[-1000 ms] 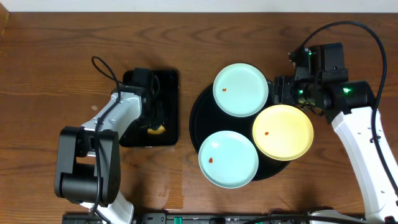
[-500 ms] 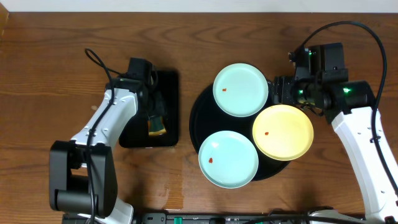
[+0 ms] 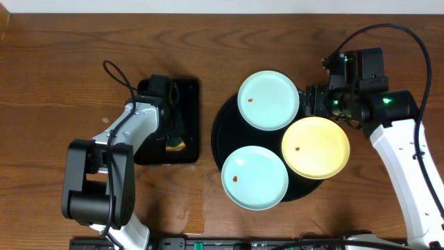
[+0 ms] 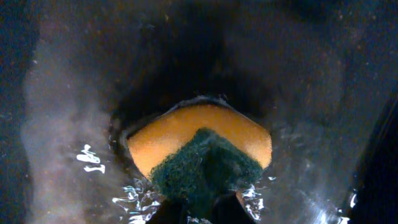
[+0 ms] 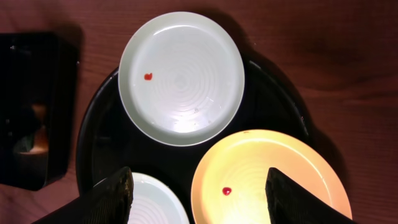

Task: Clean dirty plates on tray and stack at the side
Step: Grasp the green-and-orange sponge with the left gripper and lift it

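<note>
Three plates lie on the round black tray (image 3: 220, 132): a mint-blue one (image 3: 268, 99) at the back, a pale yellow one (image 3: 316, 147) at the right, and a mint-blue one (image 3: 254, 177) at the front. Each has a small red spot. My left gripper (image 3: 171, 133) is down in the small rectangular black tray (image 3: 187, 97), shut on an orange sponge with a green scrub face (image 4: 199, 146). My right gripper (image 5: 202, 202) is open and empty, above the tray's right edge by the yellow plate (image 5: 261, 174) and the back mint-blue plate (image 5: 152, 202).
The small rectangular tray holds wet glints around the sponge in the left wrist view. Brown wooden table (image 3: 55, 83) lies all round both trays. The right arm's cable (image 3: 388, 31) loops over the back right.
The left arm swung its elbow out and back again, while its gripper stayed in the small tray with the sponge. The right arm and the plates have not moved.
</note>
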